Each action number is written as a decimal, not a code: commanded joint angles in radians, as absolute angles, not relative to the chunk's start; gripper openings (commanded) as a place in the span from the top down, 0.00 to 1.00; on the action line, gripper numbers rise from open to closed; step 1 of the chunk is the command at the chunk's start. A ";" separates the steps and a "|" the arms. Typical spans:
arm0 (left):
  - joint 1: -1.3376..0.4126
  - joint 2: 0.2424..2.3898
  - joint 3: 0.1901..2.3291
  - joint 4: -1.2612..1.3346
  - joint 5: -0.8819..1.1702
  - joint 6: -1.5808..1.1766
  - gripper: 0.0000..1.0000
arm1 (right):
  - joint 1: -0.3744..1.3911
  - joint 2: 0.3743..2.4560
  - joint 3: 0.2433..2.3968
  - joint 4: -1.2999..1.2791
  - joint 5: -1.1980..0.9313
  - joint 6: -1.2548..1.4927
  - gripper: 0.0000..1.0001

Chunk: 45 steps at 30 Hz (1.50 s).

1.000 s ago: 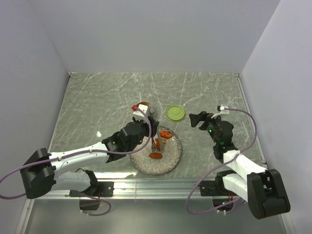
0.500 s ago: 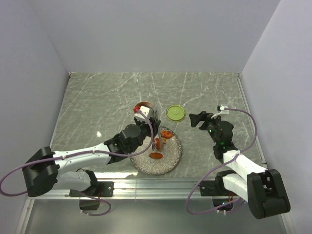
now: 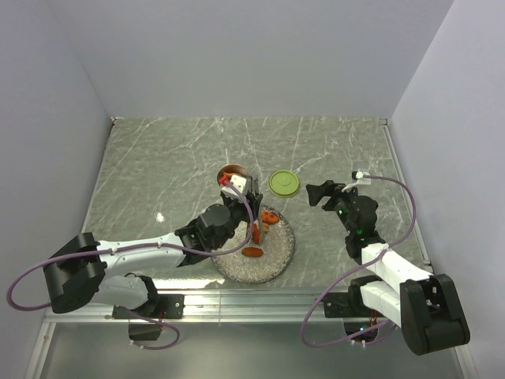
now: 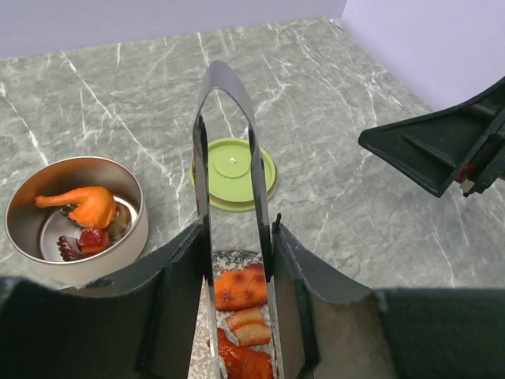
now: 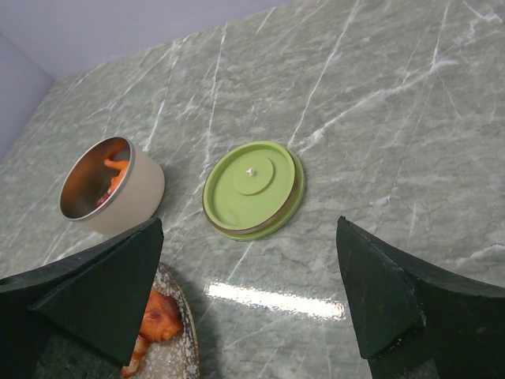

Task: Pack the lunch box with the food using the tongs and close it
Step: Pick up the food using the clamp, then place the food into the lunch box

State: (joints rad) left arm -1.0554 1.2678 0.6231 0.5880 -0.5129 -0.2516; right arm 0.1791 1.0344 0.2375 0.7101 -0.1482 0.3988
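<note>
Though beside lunch box [image 5: 138,195], lid [image 5: 252,189] apart.

lid [image 3: 284,183] right of lunch box [image 5: 136,197], plate [image 3: 274,257] nearer

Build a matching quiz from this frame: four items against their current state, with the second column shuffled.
Column 1
1. lunch box
2. lid
3. tongs
4. right gripper

Column 2
A. jaws open, holding nothing
B. lying flat on the table, beside the tin
C. gripped by the left gripper
D. uncovered, some food inside

Pairs: 1-D, 2-B, 3-C, 4-A
</note>
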 commanded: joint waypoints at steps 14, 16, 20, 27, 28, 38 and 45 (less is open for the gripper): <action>-1.074 1.310 0.575 0.853 -0.561 -0.152 0.73 | 0.186 1.015 0.268 0.738 -0.160 0.382 0.04; -1.074 1.309 0.577 0.859 -0.563 -0.140 0.79 | 0.186 1.014 0.270 0.738 -0.160 0.382 0.04; -1.075 1.272 0.572 0.853 -0.577 -0.126 0.87 | 0.186 1.014 0.268 0.738 -0.158 0.382 0.04; -1.075 1.218 0.581 0.833 -0.643 -0.058 0.91 | 0.186 1.014 0.270 0.738 -0.158 0.382 0.04; -1.075 1.212 0.584 0.830 -0.653 -0.046 0.91 | 0.186 1.014 0.268 0.738 -0.158 0.383 0.04; -0.947 1.170 0.690 0.775 -0.572 0.014 0.90 | 0.186 1.015 0.268 0.739 -0.158 0.382 0.04; -0.781 1.247 0.822 0.715 -0.419 -0.030 0.90 | 0.189 1.014 0.267 0.739 -0.158 0.382 0.04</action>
State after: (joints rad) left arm -0.8276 1.2221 0.7399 0.7124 -0.5156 -0.0059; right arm 0.1810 1.0325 0.2375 0.7101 -0.1516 0.3958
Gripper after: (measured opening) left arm 0.358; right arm 0.964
